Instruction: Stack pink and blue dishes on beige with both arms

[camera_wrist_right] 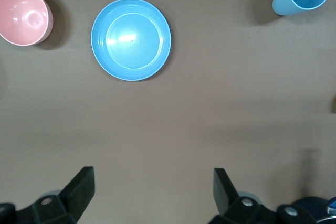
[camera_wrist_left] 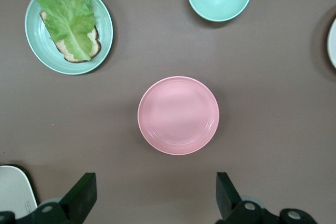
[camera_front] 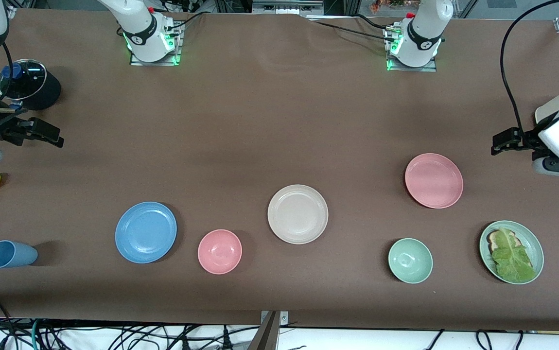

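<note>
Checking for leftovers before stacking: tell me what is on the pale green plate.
On the pale green plate lies a lettuce leaf over a slice of bread. The leaf covers most of the bread, so anything under it cannot be seen.

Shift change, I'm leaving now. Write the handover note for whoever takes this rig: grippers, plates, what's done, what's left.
Left gripper: open, empty, up over bare table at the left arm's end.
Right gripper: open, empty, up over bare table at the right arm's end.
Flat round pink plate: on the table toward the left arm's end.
Flat round blue plate: toward the right arm's end.
Flat round cream-beige plate: mid-table, nothing on it.
Done: nothing stacked.
Left: set both plates on the beige one.
</note>
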{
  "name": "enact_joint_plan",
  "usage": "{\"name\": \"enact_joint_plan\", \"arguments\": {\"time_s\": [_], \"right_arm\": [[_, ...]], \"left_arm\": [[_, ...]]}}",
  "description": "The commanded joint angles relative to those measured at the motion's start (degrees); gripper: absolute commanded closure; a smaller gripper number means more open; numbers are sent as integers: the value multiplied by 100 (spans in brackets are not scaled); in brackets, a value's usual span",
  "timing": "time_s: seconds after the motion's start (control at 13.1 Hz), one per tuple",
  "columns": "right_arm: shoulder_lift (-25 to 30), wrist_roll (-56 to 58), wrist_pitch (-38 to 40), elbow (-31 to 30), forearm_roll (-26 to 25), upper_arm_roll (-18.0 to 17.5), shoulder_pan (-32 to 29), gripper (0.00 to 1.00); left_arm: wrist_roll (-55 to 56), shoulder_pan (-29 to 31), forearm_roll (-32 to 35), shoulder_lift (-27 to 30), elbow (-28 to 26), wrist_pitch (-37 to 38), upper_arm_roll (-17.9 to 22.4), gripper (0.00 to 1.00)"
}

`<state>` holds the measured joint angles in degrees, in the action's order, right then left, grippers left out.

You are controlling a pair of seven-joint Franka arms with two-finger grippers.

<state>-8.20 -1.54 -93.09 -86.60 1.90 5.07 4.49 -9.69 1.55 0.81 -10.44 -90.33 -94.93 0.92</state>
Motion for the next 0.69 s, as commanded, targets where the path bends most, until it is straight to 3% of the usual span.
{"name": "enact_joint_plan", "arguments": {"time_s": [0.0,0.31,0.61], "right_arm": [[-23,49,27,-14,4,-6,-35,0],[-23,49,-16,-14,12,-6,-35,0],[-128,66,-139,12,-5,-15,-44,0]], "left_arm": [[-42,283,-125,-518,121,10,5,0],[-69,372,-47,-1573,279,-60,13,0],[-208,723,-72,-2198,96,-841,-30,0]]}}
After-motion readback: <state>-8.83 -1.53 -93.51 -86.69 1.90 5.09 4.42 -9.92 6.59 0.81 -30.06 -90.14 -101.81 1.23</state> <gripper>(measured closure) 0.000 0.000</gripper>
